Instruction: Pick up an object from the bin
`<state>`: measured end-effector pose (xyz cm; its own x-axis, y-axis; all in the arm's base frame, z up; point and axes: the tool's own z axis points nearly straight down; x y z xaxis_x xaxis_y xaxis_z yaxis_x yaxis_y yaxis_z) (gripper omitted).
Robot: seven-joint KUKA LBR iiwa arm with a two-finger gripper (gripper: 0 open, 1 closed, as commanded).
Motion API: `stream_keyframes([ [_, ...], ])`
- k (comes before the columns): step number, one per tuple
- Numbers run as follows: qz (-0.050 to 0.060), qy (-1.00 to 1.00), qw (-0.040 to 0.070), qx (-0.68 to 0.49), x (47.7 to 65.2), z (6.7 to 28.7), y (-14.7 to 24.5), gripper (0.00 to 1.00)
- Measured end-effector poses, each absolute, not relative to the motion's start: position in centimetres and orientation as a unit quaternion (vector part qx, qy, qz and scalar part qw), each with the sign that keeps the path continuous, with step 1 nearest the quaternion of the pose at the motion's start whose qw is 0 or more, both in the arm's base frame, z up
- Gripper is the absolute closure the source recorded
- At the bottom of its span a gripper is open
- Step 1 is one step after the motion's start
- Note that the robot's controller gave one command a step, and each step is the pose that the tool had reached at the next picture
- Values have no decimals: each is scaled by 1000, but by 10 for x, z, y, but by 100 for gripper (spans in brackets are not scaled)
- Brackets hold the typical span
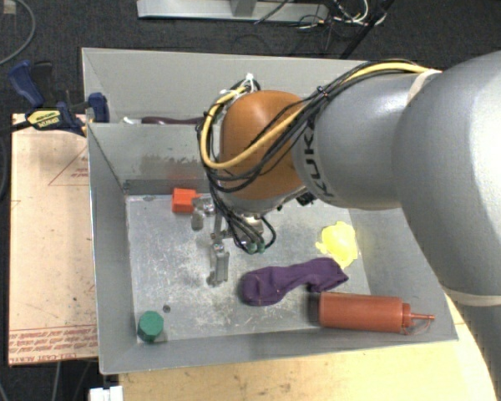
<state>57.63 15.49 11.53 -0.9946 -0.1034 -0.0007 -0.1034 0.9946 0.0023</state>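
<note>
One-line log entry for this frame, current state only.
gripper: open, empty | over: bin floor near orange block | next nearest: purple cloth

gripper (219, 267): low over a bare patch of the bin (108, 249) floor
orange block (184, 200): behind the gripper, near the back wall
purple cloth (288, 281): just beside the gripper, to the view's right
yellow lump (337, 242): beyond the cloth
brown bottle (363, 313): lying flat, past the cloth, toward the front
green cap (150, 327): well apart, in the front corner
</note>
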Motion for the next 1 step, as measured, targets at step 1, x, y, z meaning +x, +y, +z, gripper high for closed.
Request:
stream_keyframes([
  [1,2,1000,-1,-20,587,95,135,0],
])
